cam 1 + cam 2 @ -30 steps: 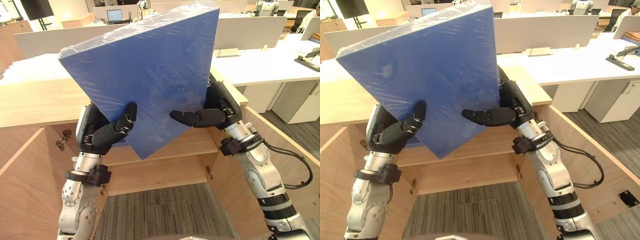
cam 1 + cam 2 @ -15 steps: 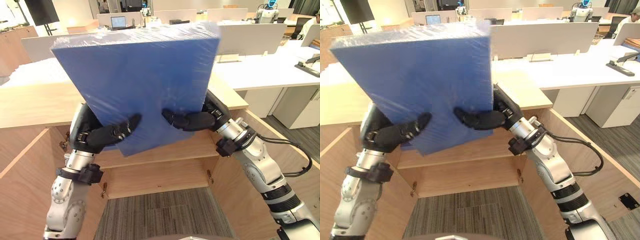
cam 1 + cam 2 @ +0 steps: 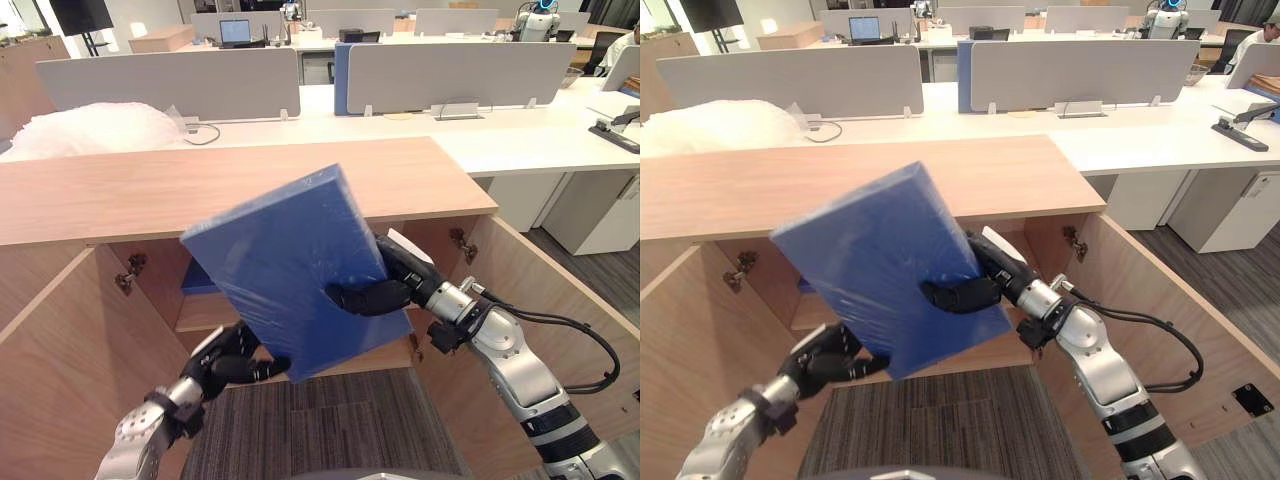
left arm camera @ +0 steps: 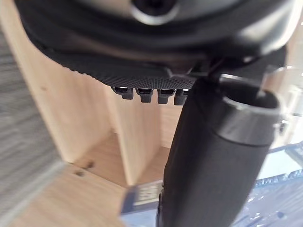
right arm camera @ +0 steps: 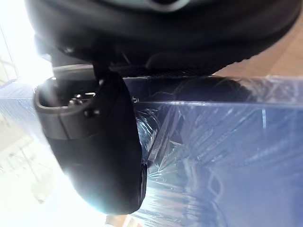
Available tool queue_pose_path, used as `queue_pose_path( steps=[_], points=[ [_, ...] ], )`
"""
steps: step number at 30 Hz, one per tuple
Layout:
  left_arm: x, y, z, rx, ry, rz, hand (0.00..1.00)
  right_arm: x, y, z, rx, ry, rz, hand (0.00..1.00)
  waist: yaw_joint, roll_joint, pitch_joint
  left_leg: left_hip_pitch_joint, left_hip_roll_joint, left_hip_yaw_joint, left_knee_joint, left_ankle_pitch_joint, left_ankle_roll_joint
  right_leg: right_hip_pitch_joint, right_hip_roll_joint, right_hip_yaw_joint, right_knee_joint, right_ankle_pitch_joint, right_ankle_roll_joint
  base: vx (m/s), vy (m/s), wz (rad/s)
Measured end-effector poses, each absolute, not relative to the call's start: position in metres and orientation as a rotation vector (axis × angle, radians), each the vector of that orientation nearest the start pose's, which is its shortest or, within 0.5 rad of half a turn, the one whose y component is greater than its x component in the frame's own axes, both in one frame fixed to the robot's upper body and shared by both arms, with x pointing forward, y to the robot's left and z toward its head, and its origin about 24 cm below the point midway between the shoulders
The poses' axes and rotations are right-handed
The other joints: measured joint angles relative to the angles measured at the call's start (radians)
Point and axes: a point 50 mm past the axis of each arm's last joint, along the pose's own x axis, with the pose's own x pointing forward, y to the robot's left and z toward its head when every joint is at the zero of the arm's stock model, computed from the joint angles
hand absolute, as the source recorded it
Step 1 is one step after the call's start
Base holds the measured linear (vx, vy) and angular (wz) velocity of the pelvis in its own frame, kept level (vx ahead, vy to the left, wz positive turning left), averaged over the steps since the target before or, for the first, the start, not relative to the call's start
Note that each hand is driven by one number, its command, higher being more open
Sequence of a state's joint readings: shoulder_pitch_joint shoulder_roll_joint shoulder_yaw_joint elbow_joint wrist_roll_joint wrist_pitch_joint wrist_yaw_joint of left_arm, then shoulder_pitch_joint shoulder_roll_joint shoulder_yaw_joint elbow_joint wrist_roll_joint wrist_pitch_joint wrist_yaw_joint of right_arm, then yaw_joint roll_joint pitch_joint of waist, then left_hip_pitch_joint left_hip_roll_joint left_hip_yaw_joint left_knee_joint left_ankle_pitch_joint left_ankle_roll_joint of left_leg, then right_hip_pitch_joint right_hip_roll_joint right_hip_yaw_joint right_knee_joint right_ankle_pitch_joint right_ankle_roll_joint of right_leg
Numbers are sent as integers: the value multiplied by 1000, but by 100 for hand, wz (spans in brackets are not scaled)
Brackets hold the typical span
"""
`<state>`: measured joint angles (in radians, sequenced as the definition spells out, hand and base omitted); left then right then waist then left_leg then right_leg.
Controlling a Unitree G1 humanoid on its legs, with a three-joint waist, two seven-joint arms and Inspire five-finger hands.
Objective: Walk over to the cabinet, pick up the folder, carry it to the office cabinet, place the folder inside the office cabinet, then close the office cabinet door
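Two doors stand open on the wooden office cabinet point(image 3: 250, 190). I see the blue, film-wrapped folder point(image 3: 290, 270) tilted before its shelf, clamped at one edge by the right robot hand point(image 3: 398, 283), thumb across the front. The left robot hand point(image 3: 228, 362) is open at its lower corner; I cannot tell whether it is moving. Its wrist view shows the cabinet's inner partition.

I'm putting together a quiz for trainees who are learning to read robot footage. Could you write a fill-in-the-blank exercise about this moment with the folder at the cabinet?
1. The folder held before the office cabinet is ___ in colour.
2. The right hand clamps the folder with its ___ across the front face.
3. The left hand is open at the folder's ___ edge.
4. Both cabinet doors stand ___.
Missing words: blue; thumb; lower; open.
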<state>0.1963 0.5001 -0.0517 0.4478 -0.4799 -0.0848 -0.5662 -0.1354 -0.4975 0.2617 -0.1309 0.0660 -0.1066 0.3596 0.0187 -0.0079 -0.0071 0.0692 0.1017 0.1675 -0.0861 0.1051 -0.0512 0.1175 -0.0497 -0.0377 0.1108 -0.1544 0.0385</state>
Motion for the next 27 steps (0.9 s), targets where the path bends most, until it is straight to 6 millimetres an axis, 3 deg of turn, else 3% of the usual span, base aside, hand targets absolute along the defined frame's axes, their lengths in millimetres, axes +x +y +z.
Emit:
queue_pose_path(
  steps=[3, 6, 8, 12, 15, 18, 20, 21, 24, 27],
  points=[
    [141, 265, -80, -45, 697, -348, 100, 259, -144, 83, -570, -184, 657, 0, 0, -7, 7, -1, 0, -1, 0, 0, 0, 0, 0, -1, -1, 0, 0, 0, 0, 0],
    [110, 271, -106, 42, 906, -360, 100, 257, -145, 49, -680, -58, 675, 0, -4, -10, 8, -1, 0, 0, 0, 0, 0, -3, 0, 0, -1, 0, 0, -10, 1, -1],
    [82, 279, -123, 141, 1074, -348, 100, 247, -145, 14, -839, 54, 741, 0, -7, -10, 9, -1, 0, 2, 0, 0, 0, -6, 0, 3, 0, 0, 0, -35, 9, -4],
    [66, 280, -139, 124, 1133, -167, 100, 221, -162, -45, -1002, 303, 836, 0, 10, -4, 24, -1, -4, 1, 0, 0, 0, -7, -3, 4, 1, 1, 1, -46, 14, 0],
    [52, 276, -149, 126, 1192, 12, 100, 210, -174, -71, -976, 462, 817, 0, 2, 10, 35, 1, -6, -1, 0, 1, 2, -6, -6, 4, 1, 2, 3, -38, 14, -1],
    [43, 277, -152, 161, 1236, 152, 100, 204, -186, -87, -881, 584, 675, 0, -2, 16, 40, 9, -6, -12, 0, 1, 2, 8, -4, -3, -7, 2, 3, -11, -2, 5],
    [36, 277, -154, 148, 1252, 235, 100, 205, -195, -93, -692, 645, 489, 0, 0, 17, 41, 11, -6, -17, 0, 1, 2, 14, -4, -8, -12, 2, 3, -7, -4, 8],
    [30, 276, -155, 132, 1264, 274, 100, 204, -199, -97, -513, 678, 345, 0, 0, 20, 43, 12, -7, -21, 0, 1, 1, 19, -4, -11, -15, 2, 3, -6, -4, 7],
    [17, 268, -159, 96, 1309, 299, 100, 197, -191, -110, -127, 732, 74, 0, 0, 25, 50, 15, -8, -30, 0, -1, -1, 30, -5, -19, -23, 2, 3, -3, -4, 9],
    [16, 258, -162, 47, 1311, 331, 100, 185, -174, -123, 168, 800, -39, 0, 8, 25, 60, 16, -11, -44, 0, -1, -1, 40, -6, -34, -29, 2, 3, -8, -5, 13]
  ],
)
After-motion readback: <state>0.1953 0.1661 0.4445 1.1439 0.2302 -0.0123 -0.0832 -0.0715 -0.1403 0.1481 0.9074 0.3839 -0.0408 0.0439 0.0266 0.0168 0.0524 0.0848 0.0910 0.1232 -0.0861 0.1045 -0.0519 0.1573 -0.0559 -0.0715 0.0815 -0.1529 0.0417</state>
